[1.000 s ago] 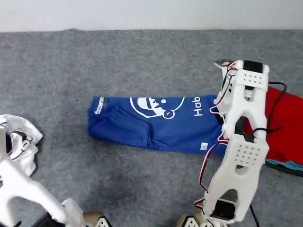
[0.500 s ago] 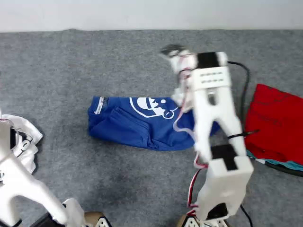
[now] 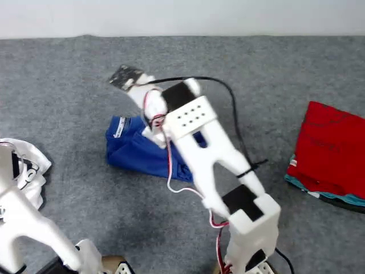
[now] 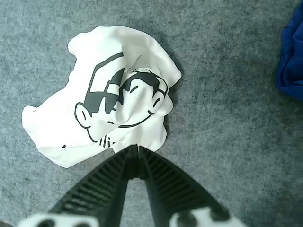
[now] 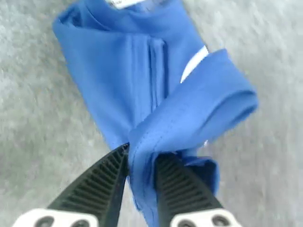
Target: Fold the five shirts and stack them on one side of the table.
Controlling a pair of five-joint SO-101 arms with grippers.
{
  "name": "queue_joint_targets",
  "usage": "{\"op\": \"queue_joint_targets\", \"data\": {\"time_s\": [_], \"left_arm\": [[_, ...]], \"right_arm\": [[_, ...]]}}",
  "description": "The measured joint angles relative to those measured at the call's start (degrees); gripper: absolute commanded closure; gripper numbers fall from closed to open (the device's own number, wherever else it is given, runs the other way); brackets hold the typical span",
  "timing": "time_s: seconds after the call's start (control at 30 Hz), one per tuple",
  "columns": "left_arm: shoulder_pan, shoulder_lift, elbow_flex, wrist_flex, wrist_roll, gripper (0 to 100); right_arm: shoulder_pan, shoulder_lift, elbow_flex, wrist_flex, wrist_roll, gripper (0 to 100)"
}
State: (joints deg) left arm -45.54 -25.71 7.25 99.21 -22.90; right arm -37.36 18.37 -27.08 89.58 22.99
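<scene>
The right arm (image 3: 199, 137) lies across the blue shirt (image 5: 142, 90), hiding much of it from above. The red shirt (image 3: 331, 148), atop what may be a teal shirt (image 3: 342, 198), sits well away from the right jaws on the bench (image 3: 68, 74). Five shirts, perhaps: blue, white, red, teal, black. The right jaws pinch a blue fold; the left jaws, pressed together, hover just short of the white shirt (image 4: 113, 94). A second ago the right arm was by the red shirt, with the blue shirt spread long.

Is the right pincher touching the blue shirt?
Touching. The right wrist view shows the right gripper clamped on a raised fold of the blue shirt, cloth pinched between its jaws.
</scene>
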Motion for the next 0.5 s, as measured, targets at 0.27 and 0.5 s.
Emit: {"op": "queue_joint_targets", "data": {"time_s": [0.27, 0.5], "left_arm": [[0.00, 0.00, 0.00, 0.00, 0.00, 100], [0.00, 0.00, 0.00, 0.00, 0.00, 100]], "right_arm": [[-3.69, 5.80, 0.09, -10.20, 0.00, 98.9], [-4.22, 8.88, 0.09, -17.67, 0.00, 98.9]]}}
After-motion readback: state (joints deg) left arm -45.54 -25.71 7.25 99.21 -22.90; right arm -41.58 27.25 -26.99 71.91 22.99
